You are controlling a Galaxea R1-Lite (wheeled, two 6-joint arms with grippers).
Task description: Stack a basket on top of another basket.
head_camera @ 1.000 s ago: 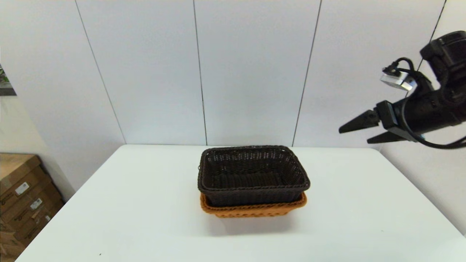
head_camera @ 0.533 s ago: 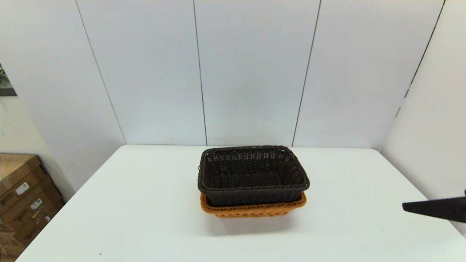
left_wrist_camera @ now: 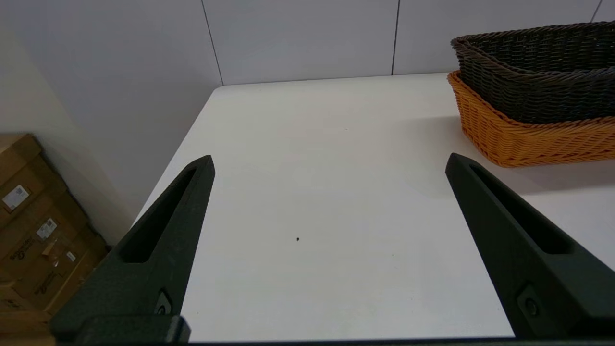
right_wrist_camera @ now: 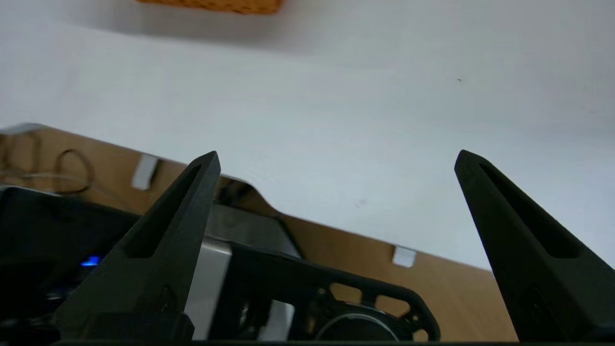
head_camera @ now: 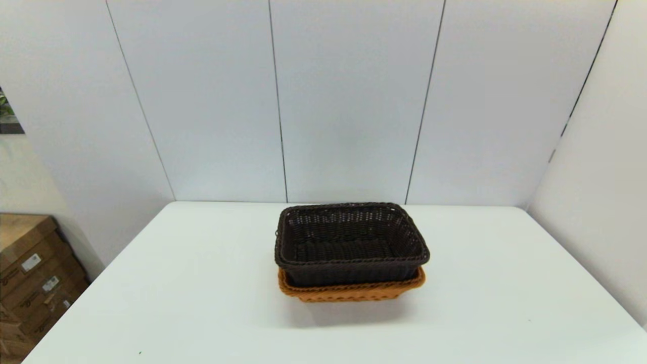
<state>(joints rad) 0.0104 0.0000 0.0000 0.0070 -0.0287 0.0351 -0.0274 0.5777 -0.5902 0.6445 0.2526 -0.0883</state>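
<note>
Both jaws wide, empty | dark basket [head_camera: 351,242] nested in orange basket [head_camera: 354,290]

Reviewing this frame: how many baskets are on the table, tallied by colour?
Dark brown rectangular woven wicker basket: 1, nested in the orange one
Orange-tan rectangular woven wicker basket: 1, resting on the white table
Total: 2

White table [head_camera: 202,303] w/ rounded corners, pale panelled wall [head_camera: 349,101] behind its far edge. Cardboard boxes [head_camera: 30,273] w/ labels stacked on floor off table's left edge. Tiny dark speck [left_wrist_camera: 298,239] near front-left corner.
</note>
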